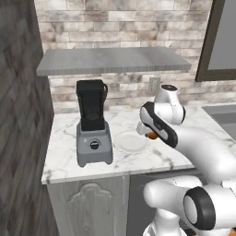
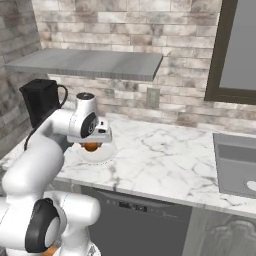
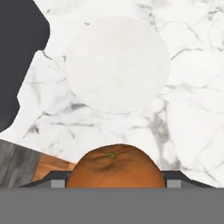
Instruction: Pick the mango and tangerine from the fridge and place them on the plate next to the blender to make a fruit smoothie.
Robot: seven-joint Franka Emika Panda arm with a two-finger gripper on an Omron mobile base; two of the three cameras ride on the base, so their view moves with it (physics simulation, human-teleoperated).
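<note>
At the bottom centre of the hand view, nearest the camera, a round orange tangerine with a small green stem scar sits between the fingers, whose dark tips show at either side of the fruit; they are closed on it and hold it. In the left base view the same fruit peeks out as a small orange patch under the white wrist, right of centre, and in the right base view it hangs below the hand at left of centre.

Beyond the fruit, the small round white plate lies on the white marble worktop, filling the upper middle of the hand view. The plate is bare. In the left base view the plate lies at centre frame, just beside the blender, and the held fruit is over its right edge. In the right base view the plate shows under and just past the hand.

The blender stands left of centre in the left base view, grey base with a round knob and a black jar on top. In the right base view its black jar rises at the left edge, partly behind the arm.

Farther back, a grey shelf runs across a brick wall, with a wall socket under it. A sink is set in the worktop at the right of the right base view.
</note>
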